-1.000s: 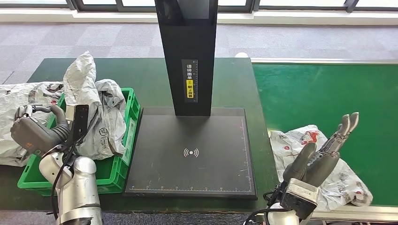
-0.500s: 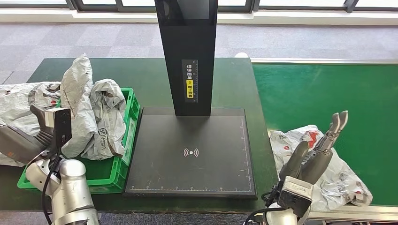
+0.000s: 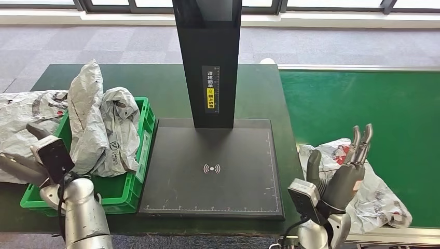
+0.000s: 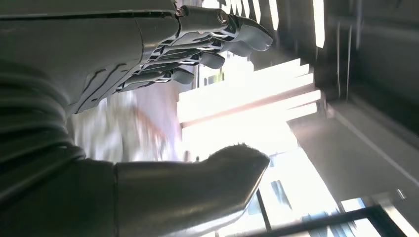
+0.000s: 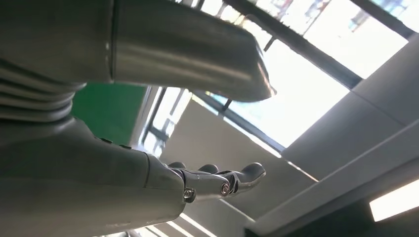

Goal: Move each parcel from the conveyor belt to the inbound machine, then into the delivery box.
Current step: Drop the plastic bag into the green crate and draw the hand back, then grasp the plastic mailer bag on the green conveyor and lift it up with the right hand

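A white parcel with red print (image 3: 381, 199) lies on the green conveyor belt (image 3: 363, 98) at the near right. My right hand (image 3: 345, 168) stands just in front of its left part, fingers pointing up and spread, holding nothing; its wrist view shows the same hand (image 5: 123, 173) with the thumb well apart from the fingers. The inbound machine's black platform (image 3: 212, 171) is bare. The green delivery box (image 3: 147, 122) holds grey parcels (image 3: 98, 129). My left hand (image 3: 15, 167) is low at the box's near left corner, and in its wrist view the hand (image 4: 99, 54) is spread and holds nothing.
The machine's black column (image 3: 207, 62) rises from the back of the platform. Another grey parcel (image 3: 21, 114) lies on the dark green table (image 3: 155, 83) left of the box. The belt's metal near edge (image 3: 384, 236) runs below the white parcel.
My left arm has barely moved and stays by the box's near left corner. My right hand has turned more upright and shifted slightly left by the white parcel.
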### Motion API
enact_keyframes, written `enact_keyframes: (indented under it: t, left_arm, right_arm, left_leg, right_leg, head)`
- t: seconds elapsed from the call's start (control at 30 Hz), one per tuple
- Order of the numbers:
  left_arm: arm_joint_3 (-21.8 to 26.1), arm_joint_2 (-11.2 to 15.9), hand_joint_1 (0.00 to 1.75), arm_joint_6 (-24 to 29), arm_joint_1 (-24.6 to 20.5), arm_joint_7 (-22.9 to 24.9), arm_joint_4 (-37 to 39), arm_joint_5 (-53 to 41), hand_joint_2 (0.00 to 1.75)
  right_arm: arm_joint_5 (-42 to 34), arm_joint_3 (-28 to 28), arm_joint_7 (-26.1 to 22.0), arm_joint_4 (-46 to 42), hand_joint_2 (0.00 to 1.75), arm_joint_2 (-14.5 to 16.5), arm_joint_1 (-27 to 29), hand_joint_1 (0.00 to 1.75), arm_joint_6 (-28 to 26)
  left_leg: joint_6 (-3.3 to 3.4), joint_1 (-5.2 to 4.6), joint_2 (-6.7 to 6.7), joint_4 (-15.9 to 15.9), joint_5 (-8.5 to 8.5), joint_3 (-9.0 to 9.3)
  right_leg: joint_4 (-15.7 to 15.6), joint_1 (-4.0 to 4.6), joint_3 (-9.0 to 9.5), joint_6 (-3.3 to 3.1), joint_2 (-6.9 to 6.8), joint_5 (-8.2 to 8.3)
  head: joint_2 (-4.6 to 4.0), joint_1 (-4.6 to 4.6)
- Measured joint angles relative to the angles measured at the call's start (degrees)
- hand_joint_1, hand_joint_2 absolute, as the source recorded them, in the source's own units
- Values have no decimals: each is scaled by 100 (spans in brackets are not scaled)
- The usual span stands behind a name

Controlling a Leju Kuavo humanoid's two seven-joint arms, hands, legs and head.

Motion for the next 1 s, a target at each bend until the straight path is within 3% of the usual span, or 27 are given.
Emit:
enact_keyframes:
  t: [0.17, 0.23, 0.3, 0.37, 0.53, 0.67, 0.8, 0.83, 0.97, 1.0]
  left_arm:
    - [-1042, 35, 0, -805, 9, -4, 189, 765, 175]
    - [-1336, 64, 0, -1378, 53, -37, 243, 1110, 87]
    - [-1643, 93, 0, -2055, 98, -88, 272, 1415, 87]
    - [-1852, 109, 0, -2557, 132, -125, 274, 1568, 175]
    - [-2467, 191, 0, -3894, 265, -138, 264, 1648, 175]
    - [-2843, 251, 0, -4242, 388, -110, 248, 1647, 175]
    - [-3022, 271, 0, -4560, 443, -145, 245, 1637, 175]
    - [-3064, 274, 0, -4736, 455, -173, 253, 1652, 175]
    - [-3188, 277, 0, -5350, 464, -244, 303, 1735, 175]
    - [-3214, 277, 0, -5434, 464, -250, 310, 1741, 175]
  right_arm:
    - [1186, -1067, 91, 605, 175, 46, -373, 0, -42]
    - [1834, -1480, 317, 837, 175, 60, -605, 0, -50]
    - [2448, -1886, 589, 985, 175, 80, -796, 0, -55]
    - [2772, -2157, 782, 1066, 175, 97, -900, 0, -57]
    - [3037, -2971, 1187, 1488, 175, 164, -1166, 0, -60]
    - [3085, -3323, 1276, 1776, 175, 189, -1248, 0, -60]
    - [3295, -3487, 1509, 1943, 0, 198, -1340, 0, -60]
    - [3393, -3512, 1631, 1978, 0, 199, -1365, 0, -60]
    - [3330, -3567, 1952, 2288, 175, 185, -1482, 0, -64]
    - [3152, -3585, 1952, 2475, 175, 159, -1534, 0, -55]
  left_leg:
    - [12, -3, -38, 3, 11, -13]
    - [12, -4, -36, 5, 13, -15]
    - [15, -4, -45, 6, 16, -19]
    - [16, -4, -51, 6, 17, -21]
    - [15, -5, -49, 6, 15, -23]
    - [13, -6, -43, 6, 12, -26]
    - [13, -5, -39, 5, 12, -25]
    - [13, -5, -39, 5, 13, -25]
    - [12, -4, -32, 5, 13, -24]
    - [13, -4, -28, 5, 13, -23]
  right_leg:
    - [-2, -2, 6, 8, -32, 6]
    - [-2, -3, 1, 11, -25, 9]
    - [-2, -3, 2, 12, -34, 9]
    - [-2, -3, 4, 12, -40, 9]
    - [-2, -5, 1, 13, -33, 8]
    - [-2, -5, -8, 13, -27, 7]
    - [-2, -4, -10, 13, -26, 7]
    - [-2, -4, -10, 13, -26, 7]
    - [-2, -4, -11, 13, -17, 7]
    - [-2, -4, -11, 13, -14, 8]
  head:
    - [0, 1]
    - [0, 1]
    - [0, 1]
    - [0, 1]
    - [0, 2]
    - [0, 2]
    - [0, 2]
    - [0, 2]
    - [0, 2]
    - [0, 3]
